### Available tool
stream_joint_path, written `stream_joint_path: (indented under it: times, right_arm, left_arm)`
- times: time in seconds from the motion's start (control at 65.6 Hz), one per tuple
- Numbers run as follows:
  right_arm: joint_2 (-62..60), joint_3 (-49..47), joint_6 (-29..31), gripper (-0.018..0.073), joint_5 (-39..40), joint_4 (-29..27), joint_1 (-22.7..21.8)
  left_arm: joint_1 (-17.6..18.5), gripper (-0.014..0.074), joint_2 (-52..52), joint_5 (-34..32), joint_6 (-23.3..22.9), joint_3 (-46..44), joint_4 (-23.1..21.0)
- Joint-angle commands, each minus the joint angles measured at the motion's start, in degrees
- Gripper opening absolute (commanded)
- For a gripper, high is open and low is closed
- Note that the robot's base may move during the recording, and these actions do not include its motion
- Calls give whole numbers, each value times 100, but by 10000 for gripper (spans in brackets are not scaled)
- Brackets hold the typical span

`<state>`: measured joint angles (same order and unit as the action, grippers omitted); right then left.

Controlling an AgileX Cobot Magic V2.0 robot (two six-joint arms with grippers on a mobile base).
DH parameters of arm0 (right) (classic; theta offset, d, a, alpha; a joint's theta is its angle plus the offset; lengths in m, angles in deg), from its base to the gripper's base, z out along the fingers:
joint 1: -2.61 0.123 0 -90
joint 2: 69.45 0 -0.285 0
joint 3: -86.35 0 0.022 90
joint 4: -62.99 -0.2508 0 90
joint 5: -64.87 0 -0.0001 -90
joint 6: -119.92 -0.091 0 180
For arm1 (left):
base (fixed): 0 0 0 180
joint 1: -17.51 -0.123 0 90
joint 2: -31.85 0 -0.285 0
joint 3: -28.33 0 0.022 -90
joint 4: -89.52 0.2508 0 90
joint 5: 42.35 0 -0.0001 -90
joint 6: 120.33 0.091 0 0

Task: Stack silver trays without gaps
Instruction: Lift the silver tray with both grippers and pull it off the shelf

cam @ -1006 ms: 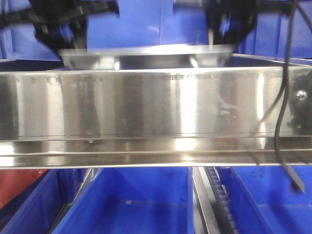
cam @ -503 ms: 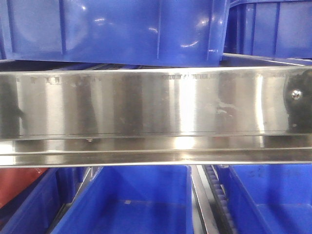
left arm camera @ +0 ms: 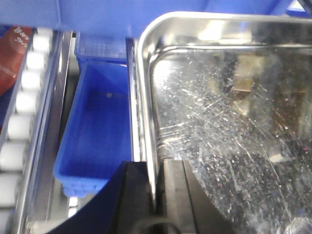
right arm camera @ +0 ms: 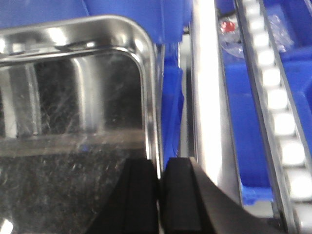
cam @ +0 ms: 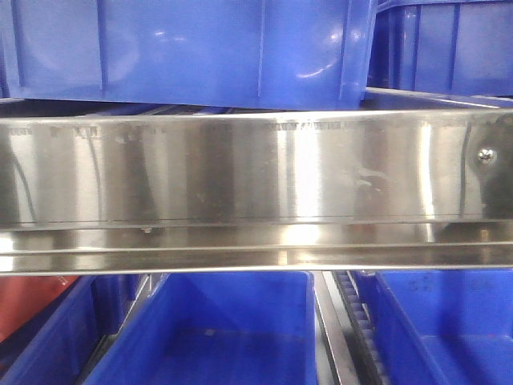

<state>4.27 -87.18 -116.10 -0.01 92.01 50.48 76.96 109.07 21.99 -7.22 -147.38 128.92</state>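
Left hand [left arm camera: 156, 192] and right hand [right arm camera: 158, 192] closed, pinching silver tray [left arm camera: 219, 112] at 9 and 3 o'clock rims; stiff, slick, probably light.

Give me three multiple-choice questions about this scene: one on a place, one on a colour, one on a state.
1. Where does the left gripper hold the silver tray? A) its rim B) its floor C) underneath
2. What colour is the bin beside the tray? A) green B) blue C) yellow
3. The right gripper is: A) wide open B) holding nothing C) shut on the tray's rim
Answers: 1 A, jaws pinch the rim; 2 B, blue plastic; 3 C, jaws clamp the right rim.
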Motion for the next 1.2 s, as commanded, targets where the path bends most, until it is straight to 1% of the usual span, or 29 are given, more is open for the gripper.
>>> stream_joint_path:
  times: [0.0,0.061,0.137,1.188]
  right_arm:
    - [-89,103,-316,-15,-93,471,266]
    - [-89,107,-425,-15,-93,520,421]
    - [-89,107,-462,-15,-45,520,498]
    - [-89,107,-462,-15,-4,520,497]
  left_arm:
    - [149,-6,-104,362,-128,37,332]
    - [149,-6,-104,401,-128,37,332]
    - [149,-6,-104,401,-128,37,332]
    - [149,-6,-104,365,-128,37,332]
